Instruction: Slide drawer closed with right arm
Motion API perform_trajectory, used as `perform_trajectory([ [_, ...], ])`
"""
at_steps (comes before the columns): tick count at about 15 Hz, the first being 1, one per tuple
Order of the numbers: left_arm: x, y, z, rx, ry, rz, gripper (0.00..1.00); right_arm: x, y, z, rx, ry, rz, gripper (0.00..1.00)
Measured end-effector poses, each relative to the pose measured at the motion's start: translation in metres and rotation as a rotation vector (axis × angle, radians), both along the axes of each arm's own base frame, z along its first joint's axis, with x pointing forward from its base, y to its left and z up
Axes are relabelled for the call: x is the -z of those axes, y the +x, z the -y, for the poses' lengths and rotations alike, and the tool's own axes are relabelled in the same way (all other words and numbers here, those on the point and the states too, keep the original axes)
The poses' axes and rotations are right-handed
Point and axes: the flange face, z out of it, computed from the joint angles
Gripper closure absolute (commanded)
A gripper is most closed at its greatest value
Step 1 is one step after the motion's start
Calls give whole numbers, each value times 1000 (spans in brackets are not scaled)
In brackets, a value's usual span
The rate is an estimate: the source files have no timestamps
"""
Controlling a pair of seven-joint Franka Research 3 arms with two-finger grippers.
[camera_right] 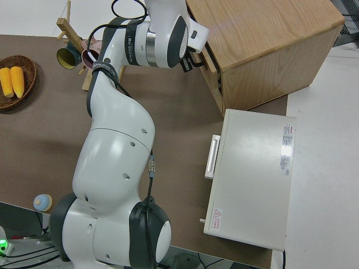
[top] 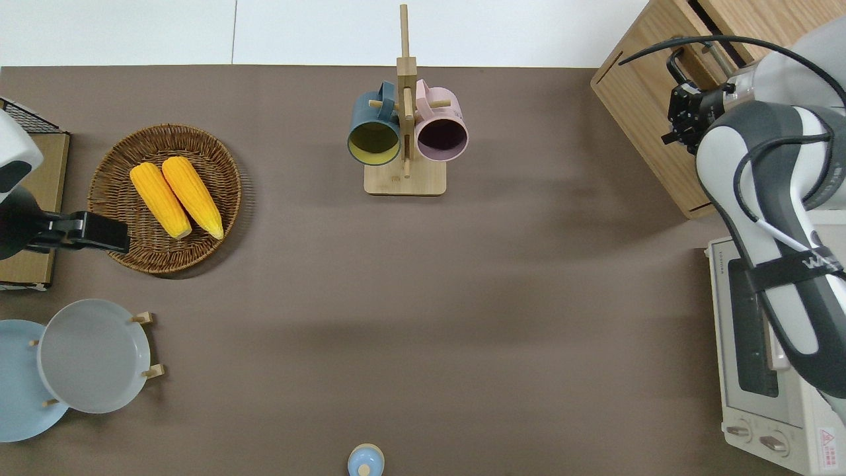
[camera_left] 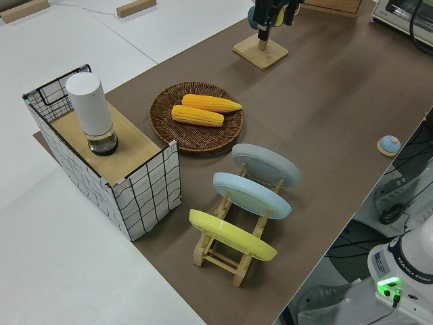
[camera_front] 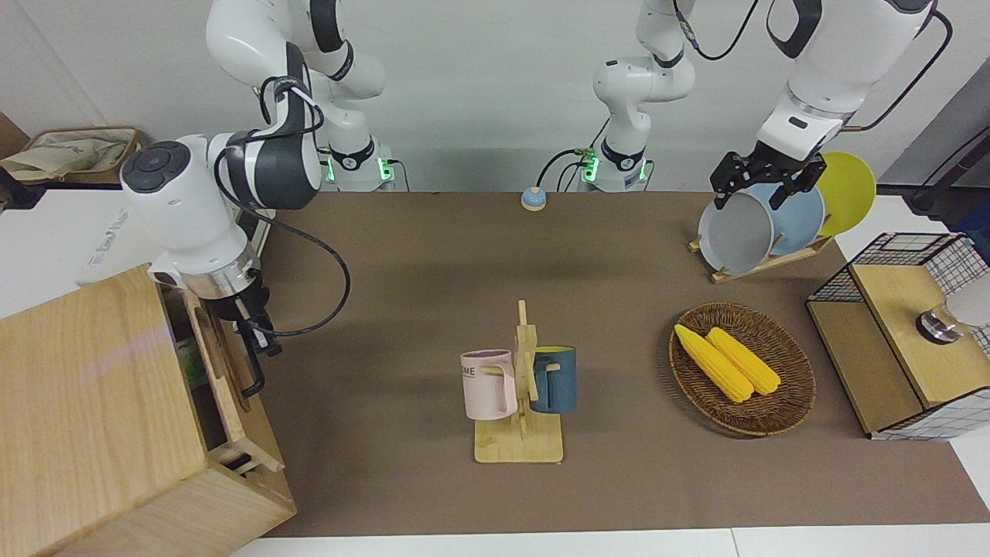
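My left arm is parked; its claw [camera_front: 762, 179] is apart. Nearest my base at my working end of the bench [top: 462, 297] sits the white toaster oven [top: 760, 370], its door facing the middle of the bench. Farther out stands the light-wood cabinet [camera_front: 85, 418], and its drawer [camera_front: 224, 379] is pulled partway out, the black bar handle [camera_front: 251, 363] on the front panel facing the mug rack [camera_front: 520, 387]. My right arm reaches over the oven so that my right claw [camera_front: 259, 329] comes down right at that handle, placed, I judge, to press the panel straight back into the cabinet. I cannot tell whether this claw's fingers are spread, together or clamped on the bar. The push has to run along the drawer's slide, or the panel may jam
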Motion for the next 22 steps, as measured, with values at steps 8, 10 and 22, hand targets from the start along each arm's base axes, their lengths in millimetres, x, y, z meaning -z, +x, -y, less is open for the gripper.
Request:
perform_trajectory([
  [8,0,0,0,0,0,0,7,-2,3,10,-44,8,11,1000],
  [10,0,0,0,0,0,0,7,-1,3,10,-50,7,10,1000],
  [22,0,0,0,0,0,0,5,-1,3,9,-81,5,12,1000],
])
